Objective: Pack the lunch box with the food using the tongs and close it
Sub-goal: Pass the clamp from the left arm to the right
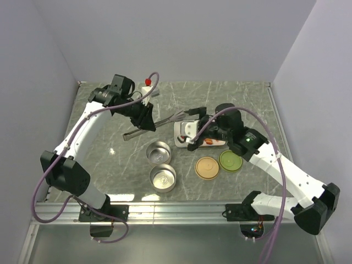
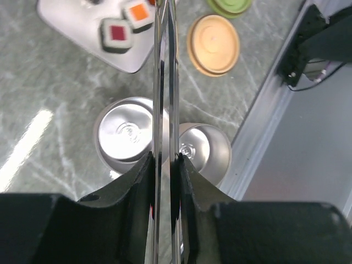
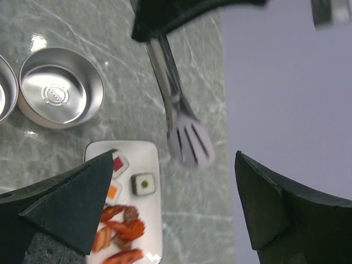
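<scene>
We list: long slim silver metal tongs [image 2: 159, 82], clamped in left gripper [image 2: 165, 159]; right gripper [image 3: 175, 159] spread apart, empty. Risk we foresee: tongs twisting in that clamp, missing bite-size food pieces [image 3: 124, 231].

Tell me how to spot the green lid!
Start at the white tray in the middle of the grey table. Just below it in the top view lie two round lids side by side. The green lid is the right one, bright green, unlike the tan lid beside it.
</scene>
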### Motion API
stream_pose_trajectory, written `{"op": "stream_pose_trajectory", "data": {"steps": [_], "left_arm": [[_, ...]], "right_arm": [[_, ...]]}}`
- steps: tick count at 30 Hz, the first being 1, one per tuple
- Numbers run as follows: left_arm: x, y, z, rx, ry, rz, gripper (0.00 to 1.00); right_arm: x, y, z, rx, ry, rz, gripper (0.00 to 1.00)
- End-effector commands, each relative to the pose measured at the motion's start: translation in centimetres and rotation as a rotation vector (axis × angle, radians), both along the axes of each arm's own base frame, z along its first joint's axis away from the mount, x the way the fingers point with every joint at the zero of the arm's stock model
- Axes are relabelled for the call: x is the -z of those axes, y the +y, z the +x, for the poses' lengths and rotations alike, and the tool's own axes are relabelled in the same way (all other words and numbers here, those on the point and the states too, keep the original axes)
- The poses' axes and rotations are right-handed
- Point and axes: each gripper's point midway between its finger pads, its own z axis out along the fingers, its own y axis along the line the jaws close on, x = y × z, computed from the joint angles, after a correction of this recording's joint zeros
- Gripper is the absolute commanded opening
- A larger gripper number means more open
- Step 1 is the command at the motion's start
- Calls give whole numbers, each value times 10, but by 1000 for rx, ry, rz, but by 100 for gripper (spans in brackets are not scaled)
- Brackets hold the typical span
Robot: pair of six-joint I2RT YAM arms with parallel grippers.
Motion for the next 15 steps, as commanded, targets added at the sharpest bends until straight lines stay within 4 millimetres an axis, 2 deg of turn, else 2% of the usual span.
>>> {"op": "stream_pose_trajectory", "data": {"steps": [1, 8, 13, 15], "left_arm": [[-31, -17, -23, 91, -86, -80, 29], [-37, -30, -38, 142, -67, -109, 29], [-35, -34, -48, 191, -44, -110, 28], [-35, -35, -52, 202, -34, -110, 28]], "right_arm": [[-12, 26, -3, -101, -180, -37, 97], [7, 58, -15, -188, -203, -131, 94], [13, 70, -13, -174, -229, -153, 92], [16, 74, -13, -178, -221, -169, 87]]}}
